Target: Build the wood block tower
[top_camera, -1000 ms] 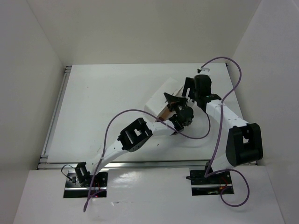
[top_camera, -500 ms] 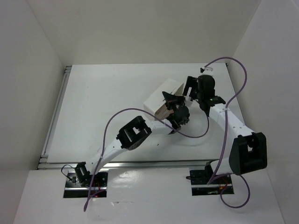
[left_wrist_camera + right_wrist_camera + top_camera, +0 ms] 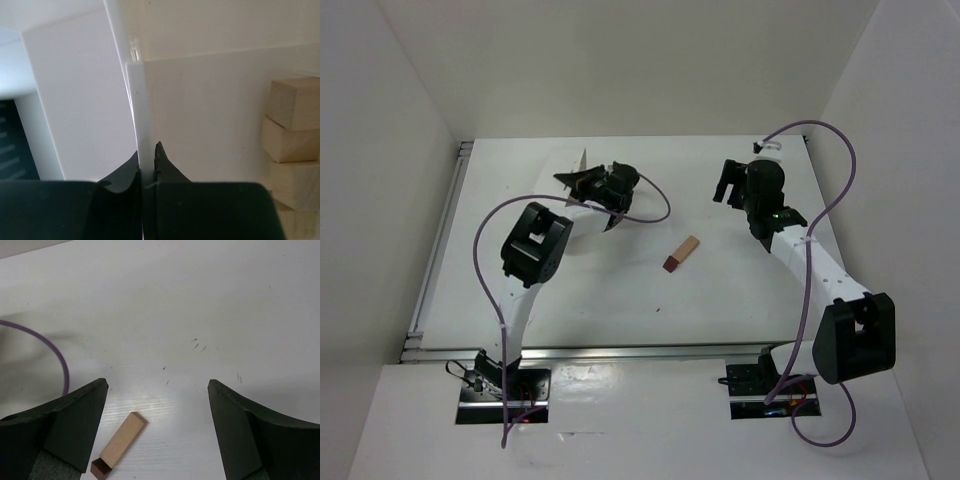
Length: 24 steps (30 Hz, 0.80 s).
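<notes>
Left pincer (image 3: pixel 146 152): jaws found closed on the thin upright wall of the white tray (image 3: pixel 142 110). To the right of the fingers, beyond that wall, tan wood blocks (image 3: pixel 291 131) are seen piled against one another.

Right pincer (image 3: pixel 157 384): jaws found wide apart, nothing held. Below the gap, close to its left finger, a tan wood piece (image 3: pixel 120 442) and a separate maroon block lie end to end on the table (image 3: pixel 200 300).

The piece is judged light, stiff and smooth-faced. It is best taken across its long sides at mid-length, as an end grip is likely to let it twist.
</notes>
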### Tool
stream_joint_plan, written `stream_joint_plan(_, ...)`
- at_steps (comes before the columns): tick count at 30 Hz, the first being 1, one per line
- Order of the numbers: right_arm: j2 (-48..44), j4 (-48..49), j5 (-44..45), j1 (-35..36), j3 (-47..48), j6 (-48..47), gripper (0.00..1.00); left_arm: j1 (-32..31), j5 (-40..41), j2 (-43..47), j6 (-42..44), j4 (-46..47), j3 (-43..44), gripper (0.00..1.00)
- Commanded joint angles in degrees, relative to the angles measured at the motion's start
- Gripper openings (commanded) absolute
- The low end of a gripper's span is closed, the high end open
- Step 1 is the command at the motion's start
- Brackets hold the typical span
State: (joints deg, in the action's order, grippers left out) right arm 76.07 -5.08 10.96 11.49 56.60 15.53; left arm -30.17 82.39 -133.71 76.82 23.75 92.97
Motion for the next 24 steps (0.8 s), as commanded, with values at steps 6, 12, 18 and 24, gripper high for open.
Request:
stream_joint_plan(6, 1.7, 2.1, 1.7, 0.0, 0.1, -1.1, 0.89, 7.9, 0.8, 10.5, -4.2, -25.9, -11.9, 0.0)
stream_joint_plan(12, 5.0, 0.7, 0.5, 0.0, 2.1, -1.7, 0.89, 6.4, 0.8, 6.6, -2.5, -25.7, -8.5, 0.0)
stream_joint_plan(18, 5.0, 0.0, 0.5, 0.0, 2.1, -1.7, 0.89, -2.4, 0.8, -6.8, 1.5, -20.2, -10.6, 0.0)
stream_joint_plan(24, 5.0, 0.5, 0.5, 0.0, 2.1, -1.7, 0.89, -8.7, 0.3, -13.4, 3.9, -15.7, -13.7, 0.0)
